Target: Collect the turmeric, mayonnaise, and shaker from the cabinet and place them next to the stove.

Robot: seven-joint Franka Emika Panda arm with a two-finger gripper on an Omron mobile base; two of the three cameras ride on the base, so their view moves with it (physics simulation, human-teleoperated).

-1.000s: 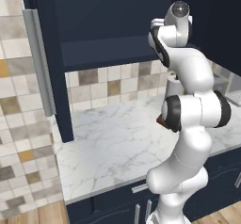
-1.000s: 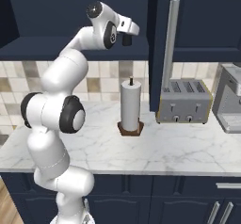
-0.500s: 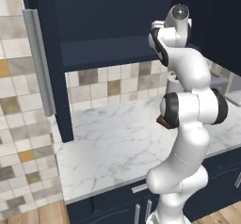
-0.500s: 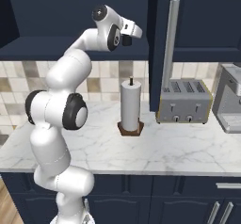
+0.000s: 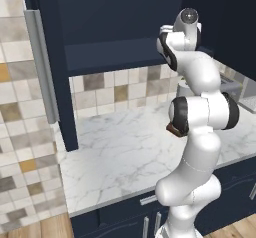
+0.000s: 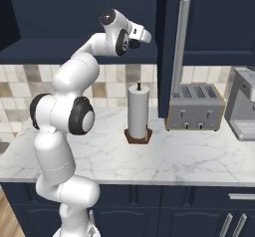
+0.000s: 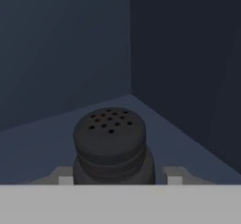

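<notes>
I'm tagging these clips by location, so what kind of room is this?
A home kitchen, rendered. A marble counter with a tiled backsplash holds a toaster and a paper towel roll, under navy wall cabinets. The gripper is reaching into the cabinet at a shaker.

Even, soft rendered light on both base views; the hand view is dim and slightly blurred.

Shaker [image 7: 112, 145] in cabinet [image 5: 110, 27] corner, between hand [image 7: 117, 180] fingers.
</notes>
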